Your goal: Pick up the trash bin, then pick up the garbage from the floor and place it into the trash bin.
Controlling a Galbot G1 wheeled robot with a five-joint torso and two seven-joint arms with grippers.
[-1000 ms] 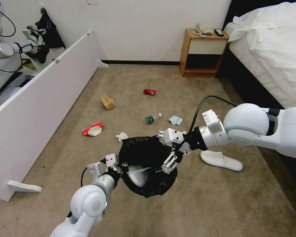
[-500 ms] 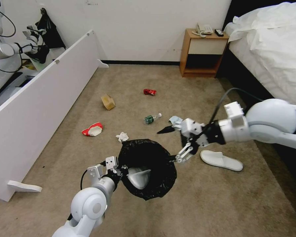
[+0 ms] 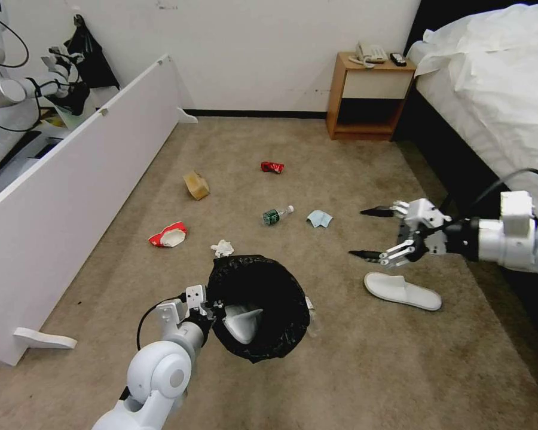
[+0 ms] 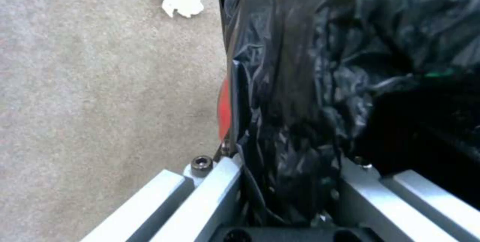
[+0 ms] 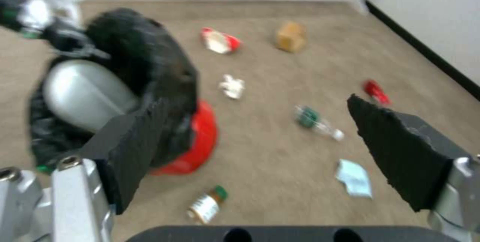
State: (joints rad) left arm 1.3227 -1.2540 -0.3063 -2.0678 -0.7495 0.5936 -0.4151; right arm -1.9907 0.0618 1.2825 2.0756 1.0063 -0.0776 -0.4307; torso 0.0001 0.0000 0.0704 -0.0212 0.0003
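Held the bin, round, red, crinkly glossy black liner, at six o'clock, rim pinched by left gripper; inside, perhaps a slipper. Hovered right gripper spread at three o'clock.

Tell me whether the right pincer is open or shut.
Open. The right pincer hangs empty above the white slipper, its two dark fingertips spread wide apart, with carpet showing between them in the right wrist view.

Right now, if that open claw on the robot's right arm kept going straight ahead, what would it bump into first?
Probably nothing soon: the right gripper points across bare carpet, above the blue cloth and bottle. Depth is unclear.
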